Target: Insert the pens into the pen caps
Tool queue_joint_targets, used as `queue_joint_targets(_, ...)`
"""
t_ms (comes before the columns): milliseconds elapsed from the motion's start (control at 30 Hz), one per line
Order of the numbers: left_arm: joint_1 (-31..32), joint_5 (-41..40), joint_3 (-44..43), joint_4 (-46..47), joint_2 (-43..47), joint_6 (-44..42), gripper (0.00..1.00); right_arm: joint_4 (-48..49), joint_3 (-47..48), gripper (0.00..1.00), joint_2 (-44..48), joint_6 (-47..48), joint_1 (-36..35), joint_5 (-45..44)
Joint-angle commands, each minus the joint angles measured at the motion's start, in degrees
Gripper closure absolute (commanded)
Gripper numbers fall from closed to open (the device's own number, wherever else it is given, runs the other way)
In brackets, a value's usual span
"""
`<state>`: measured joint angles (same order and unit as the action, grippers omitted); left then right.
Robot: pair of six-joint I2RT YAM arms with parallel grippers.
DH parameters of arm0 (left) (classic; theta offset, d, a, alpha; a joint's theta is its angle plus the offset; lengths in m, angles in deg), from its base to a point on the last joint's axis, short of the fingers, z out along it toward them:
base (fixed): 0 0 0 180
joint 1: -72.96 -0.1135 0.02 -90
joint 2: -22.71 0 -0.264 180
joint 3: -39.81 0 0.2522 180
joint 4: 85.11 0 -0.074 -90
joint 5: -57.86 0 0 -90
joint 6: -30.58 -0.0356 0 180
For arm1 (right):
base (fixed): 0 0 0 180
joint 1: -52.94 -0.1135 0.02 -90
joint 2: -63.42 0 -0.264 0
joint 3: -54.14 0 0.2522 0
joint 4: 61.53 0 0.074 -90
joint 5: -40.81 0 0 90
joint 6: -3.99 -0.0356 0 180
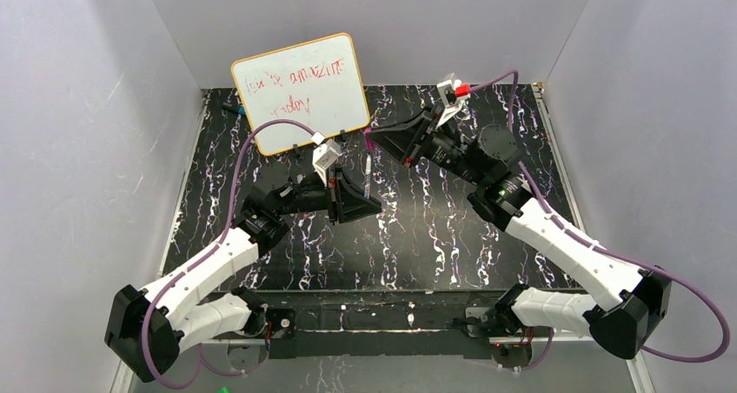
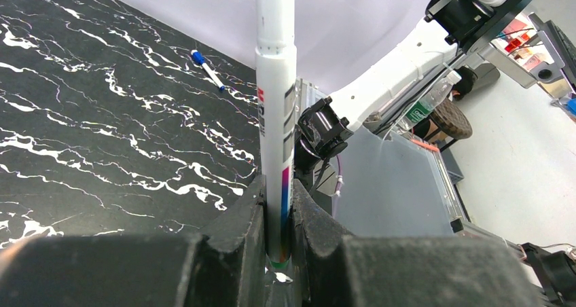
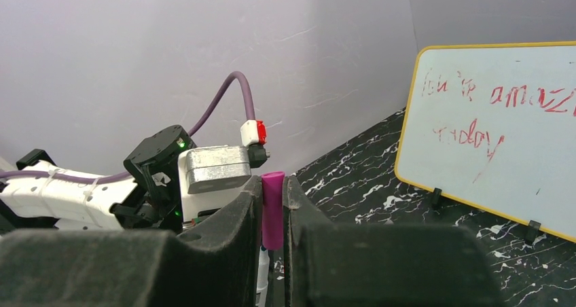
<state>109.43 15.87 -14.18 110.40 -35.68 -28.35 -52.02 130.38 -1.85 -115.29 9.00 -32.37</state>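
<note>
Left gripper (image 2: 278, 208) clamps one white pen (image 2: 275, 83) over the middle of the marbled table (image 1: 434, 236), right gripper (image 3: 273, 185) pinches one magenta cap (image 3: 273, 215) at the pen's far end, and one blue-tipped marker (image 2: 207, 69) lies far left by one whiteboard (image 1: 300, 93).

My left arm (image 1: 204, 267), right arm (image 1: 565, 245): white shells, black joints. Purple cable (image 3: 236, 74) at each wrist, red plug (image 3: 260, 132). My fingers (image 3: 224, 253) blocky, matte black. Small green light (image 1: 502, 189) on right arm.
</note>
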Motion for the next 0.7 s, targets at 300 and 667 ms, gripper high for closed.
queue_joint_targets(300,0.0,0.0,1.4,-0.5,1.8,-3.1,1.00,0.9,2.1,0.84,1.0,0.1,-0.1,0.0)
queue_joint_targets(667,0.0,-4.4,11.3,12.6,7.0,-5.5,1.00,2.7,2.1,0.85,-1.1,2.3,0.0,4.2)
